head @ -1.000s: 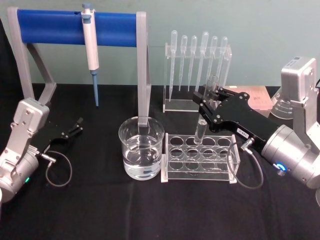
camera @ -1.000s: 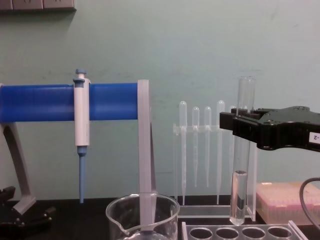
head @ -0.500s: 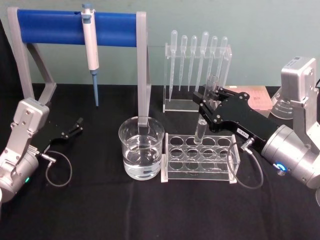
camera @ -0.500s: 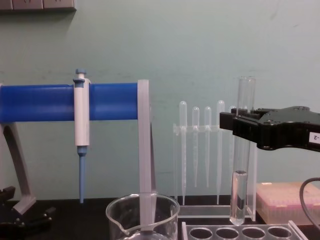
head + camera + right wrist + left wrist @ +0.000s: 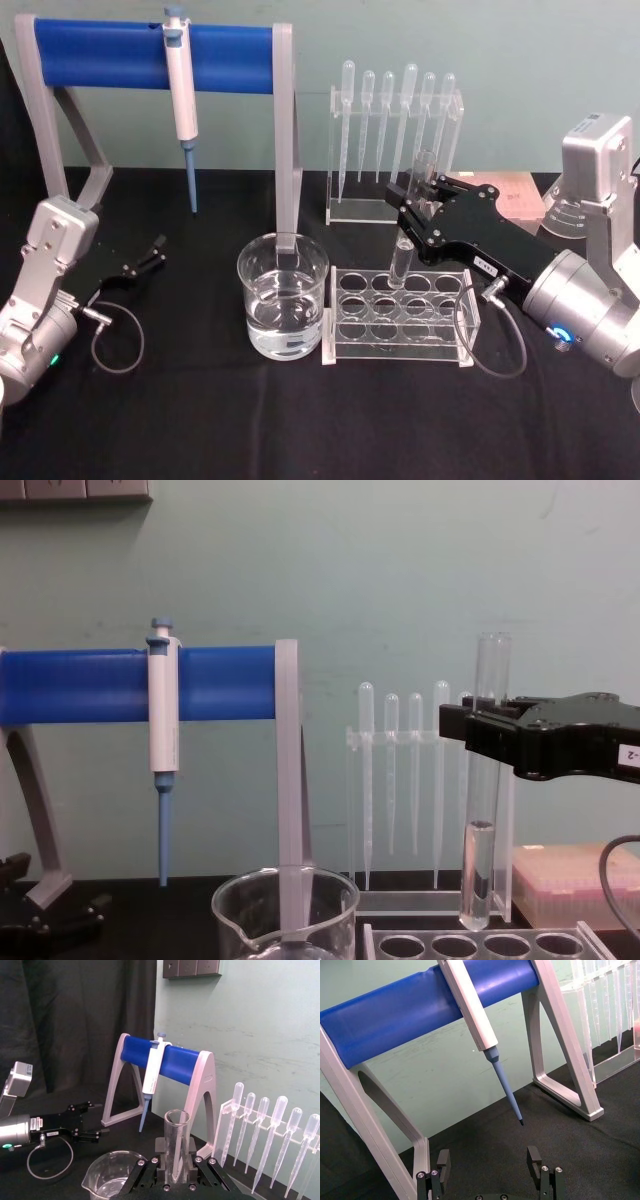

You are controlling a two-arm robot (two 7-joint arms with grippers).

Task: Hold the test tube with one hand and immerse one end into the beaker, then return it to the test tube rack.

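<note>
The right claw (image 5: 420, 207) pinches the test tube (image 5: 481, 780) upright, its rounded end just above the rack (image 5: 395, 318), with the beaker (image 5: 283, 300) beside the rack and pipettes (image 5: 395, 110) behind. The left claw (image 5: 489, 1160), spread, sits low over the surface (image 5: 200, 400), well apart. Nothing has moved in the last half second.

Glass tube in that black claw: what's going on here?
The right gripper holds the long clear glass test tube upright, its rounded bottom just above the clear plastic rack. The wide glass beaker of water stands at the rack's left. The left gripper sits open, far left.
</note>
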